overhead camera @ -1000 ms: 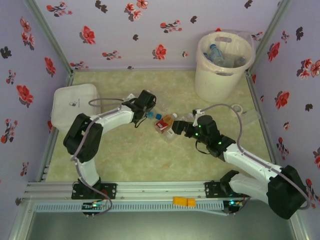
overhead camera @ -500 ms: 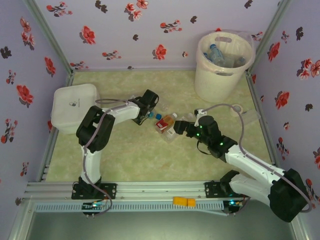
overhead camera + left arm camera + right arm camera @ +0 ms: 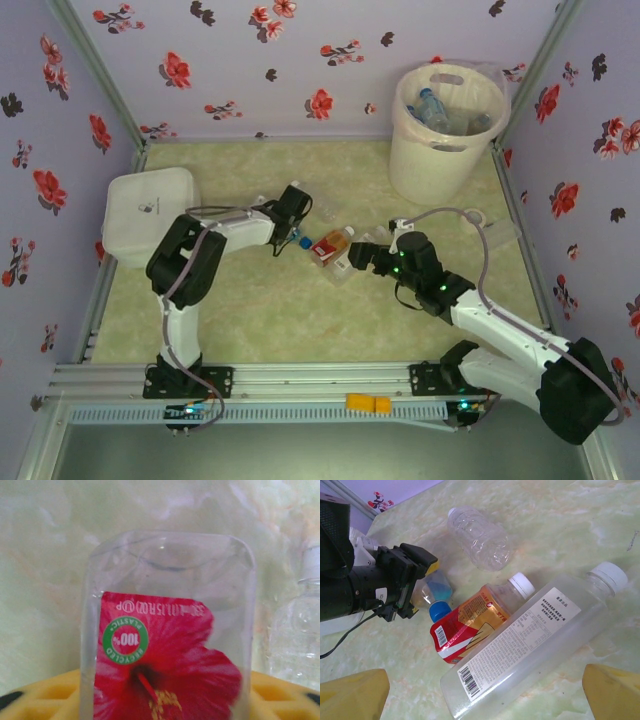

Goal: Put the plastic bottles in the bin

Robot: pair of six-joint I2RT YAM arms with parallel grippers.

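Several bottles (image 3: pixel 432 105) lie in the bin (image 3: pixel 430 165) at the worktop's far right corner. From the top view I see my left gripper (image 3: pixel 293 212) and right gripper (image 3: pixel 362 256) flanking the orange-red bottle (image 3: pixel 330 243) mid-worktop. Left wrist: the claw is closing on a clear flower-label bottle (image 3: pixel 170 630). Right wrist: the claw hangs released, its yellow fingers (image 3: pixel 355 695) wide apart. It is over the white-labelled bottle (image 3: pixel 530 635), which touches the orange-red one. A crumpled clear bottle (image 3: pixel 480 540) lies apart.
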